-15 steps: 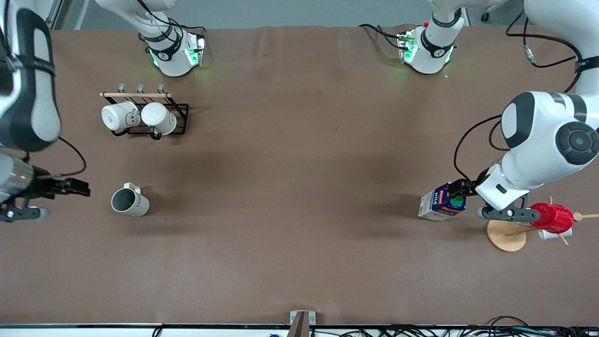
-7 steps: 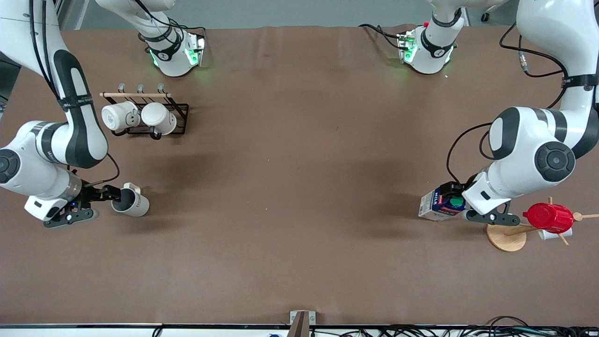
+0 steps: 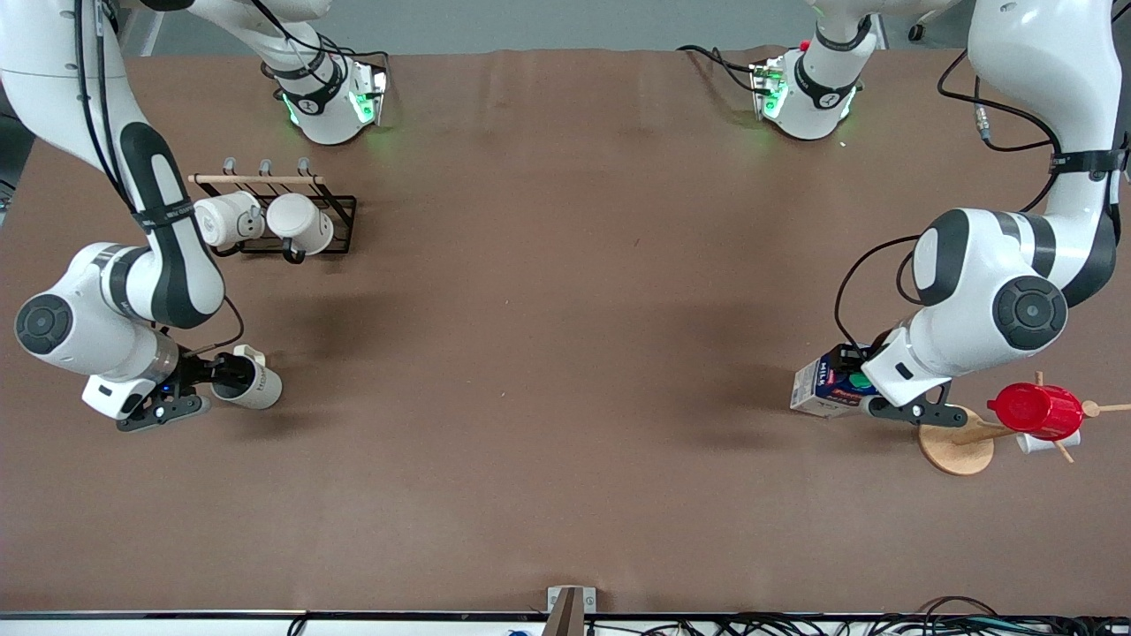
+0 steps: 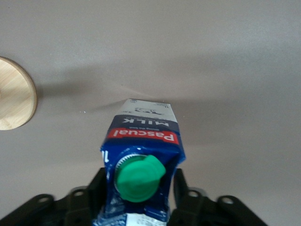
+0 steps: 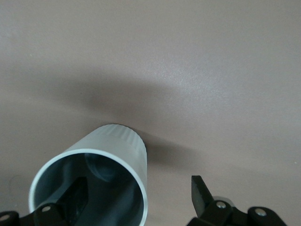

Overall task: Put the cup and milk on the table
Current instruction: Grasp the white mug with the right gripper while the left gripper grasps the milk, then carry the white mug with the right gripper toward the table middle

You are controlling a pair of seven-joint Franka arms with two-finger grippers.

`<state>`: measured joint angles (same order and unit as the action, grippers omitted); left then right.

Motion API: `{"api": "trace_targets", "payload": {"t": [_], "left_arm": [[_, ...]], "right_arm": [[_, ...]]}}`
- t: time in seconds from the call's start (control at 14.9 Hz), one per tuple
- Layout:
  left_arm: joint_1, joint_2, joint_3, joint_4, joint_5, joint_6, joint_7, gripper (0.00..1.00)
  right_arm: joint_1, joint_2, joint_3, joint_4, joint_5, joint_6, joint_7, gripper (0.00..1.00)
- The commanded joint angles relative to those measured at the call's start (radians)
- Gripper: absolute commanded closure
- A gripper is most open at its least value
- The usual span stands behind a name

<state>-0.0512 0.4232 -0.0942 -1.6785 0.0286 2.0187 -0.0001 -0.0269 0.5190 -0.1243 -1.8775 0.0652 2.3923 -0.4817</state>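
The cream-white cup (image 3: 258, 387) stands on the brown table (image 3: 565, 353) toward the right arm's end. My right gripper (image 3: 228, 367) is open at its rim. In the right wrist view one finger (image 5: 77, 193) is inside the grey cup (image 5: 117, 141) and the other finger (image 5: 201, 190) is outside, so my right gripper (image 5: 138, 184) straddles the wall. The blue and white milk (image 3: 817, 387) with a green cap is toward the left arm's end, its base down at the table. My left gripper (image 3: 855, 382) is closing around its top. The left wrist view shows my left gripper (image 4: 140, 181) with a finger on either side of the milk (image 4: 143, 127).
A black wire rack (image 3: 340, 225) with two white mugs stands farther from the front camera than the cup. A wooden mug tree (image 3: 950, 446) with a red cup (image 3: 1038, 411) stands close beside the left gripper; its round base also shows in the left wrist view (image 4: 14, 94).
My right arm has swung in from the right arm's end of the table and its open gripper has reached the cup's rim. The left arm has shifted slightly; the milk has stayed in place.
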Motion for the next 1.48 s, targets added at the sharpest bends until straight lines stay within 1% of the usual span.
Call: {"api": "trace_targets", "payload": {"t": [0.0, 0.07, 0.13, 0.2, 0.27, 0.47, 0.54, 0.67, 0.81, 0.87, 0.94, 1.07, 1.14, 1.21, 1.28, 1.34, 1.41], "left_arm": [[-0.004, -0.007, -0.001, 0.008, 0.020, 0.002, 0.000, 0.65], [-0.006, -0.011, -0.002, 0.011, 0.020, 0.002, -0.007, 0.69], [-0.006, -0.014, -0.007, 0.014, 0.020, 0.000, -0.009, 0.70], [-0.004, -0.018, -0.007, 0.020, 0.020, 0.000, -0.009, 0.70], [-0.004, -0.018, -0.007, 0.040, 0.019, -0.006, -0.009, 0.70], [-0.004, -0.027, -0.009, 0.094, 0.008, -0.050, -0.009, 0.69], [-0.004, -0.029, -0.010, 0.115, 0.007, -0.066, -0.011, 0.69], [-0.006, -0.029, -0.019, 0.140, 0.005, -0.080, -0.030, 0.68], [-0.004, -0.029, -0.036, 0.155, 0.005, -0.080, -0.066, 0.68], [-0.007, -0.029, -0.038, 0.158, 0.007, -0.080, -0.084, 0.68], [-0.010, -0.029, -0.047, 0.161, 0.007, -0.080, -0.102, 0.68], [-0.013, -0.029, -0.059, 0.172, 0.007, -0.080, -0.141, 0.68], [-0.013, -0.027, -0.061, 0.175, 0.007, -0.080, -0.152, 0.68], [-0.015, -0.027, -0.061, 0.175, 0.007, -0.080, -0.152, 0.68], [-0.013, -0.026, -0.061, 0.175, 0.005, -0.080, -0.152, 0.68], [-0.013, -0.024, -0.061, 0.175, 0.005, -0.080, -0.152, 0.68], [-0.013, -0.023, -0.061, 0.177, 0.005, -0.080, -0.152, 0.68]], "right_arm": [[-0.008, -0.016, 0.009, -0.029, 0.018, 0.016, -0.022, 0.60], [-0.008, -0.016, 0.009, -0.029, 0.018, 0.018, -0.018, 0.76], [-0.008, -0.016, 0.009, -0.028, 0.019, 0.018, -0.014, 0.90], [-0.008, -0.016, 0.009, -0.028, 0.021, 0.015, -0.008, 0.98], [-0.008, -0.016, 0.009, -0.028, 0.034, 0.011, -0.008, 1.00], [-0.002, -0.022, 0.009, -0.012, 0.041, -0.045, 0.014, 1.00], [0.002, -0.033, 0.011, 0.000, 0.041, -0.085, 0.043, 1.00], [0.034, -0.077, 0.017, 0.035, 0.039, -0.206, 0.115, 1.00], [0.091, -0.132, 0.037, 0.064, 0.039, -0.322, 0.245, 1.00], [0.117, -0.157, 0.069, 0.066, 0.039, -0.340, 0.333, 1.00], [0.126, -0.172, 0.118, 0.066, 0.030, -0.340, 0.439, 1.00], [0.130, -0.175, 0.225, 0.067, 0.024, -0.332, 0.611, 1.00], [0.136, -0.174, 0.265, 0.069, 0.012, -0.322, 0.691, 1.00], [0.151, -0.172, 0.302, 0.078, -0.013, -0.311, 0.780, 1.00], [0.168, -0.168, 0.334, 0.095, -0.056, -0.303, 0.884, 1.00], [0.185, -0.148, 0.366, 0.113, -0.111, -0.291, 1.000, 1.00], [0.203, -0.105, 0.400, 0.126, -0.167, -0.265, 1.108, 1.00]]}}
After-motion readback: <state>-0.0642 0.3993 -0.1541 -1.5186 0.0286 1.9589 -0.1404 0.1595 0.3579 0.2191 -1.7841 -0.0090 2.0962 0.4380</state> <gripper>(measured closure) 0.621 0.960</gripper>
